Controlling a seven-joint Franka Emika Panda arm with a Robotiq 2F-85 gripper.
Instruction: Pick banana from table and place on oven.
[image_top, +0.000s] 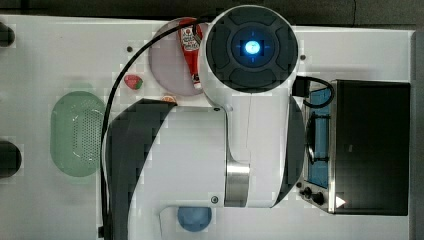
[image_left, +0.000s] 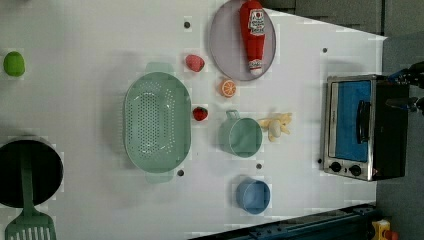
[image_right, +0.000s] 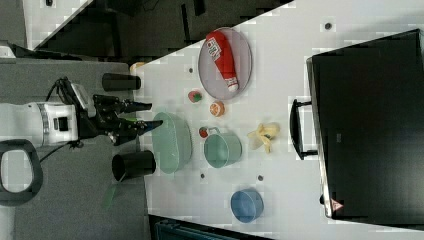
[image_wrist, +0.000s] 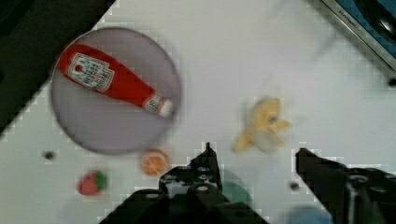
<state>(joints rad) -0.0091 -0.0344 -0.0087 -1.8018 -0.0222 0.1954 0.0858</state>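
The pale yellow banana (image_left: 276, 126) lies on the white table (image_left: 310, 90) between the green mug (image_left: 241, 136) and the oven (image_left: 360, 127). The right view shows the banana (image_right: 264, 135) just in front of the oven's door handle. The oven (image_right: 370, 130) has a bare black top, and the top view shows the oven (image_top: 372, 147) at the top view's right. My gripper (image_right: 152, 116) hangs high over the scene, open and holding nothing. In the wrist view the gripper (image_wrist: 254, 154) has its dark fingers spread, with the banana (image_wrist: 264, 123) on the table just beyond the tips.
A ketchup bottle (image_left: 255, 35) lies on a grey plate (image_left: 225, 45). Close by are an orange slice (image_left: 228, 88), two strawberries (image_left: 195, 63), a green colander (image_left: 157, 122) and a blue cup (image_left: 253, 196). A black pot (image_left: 27, 170) with a green spatula stands far off.
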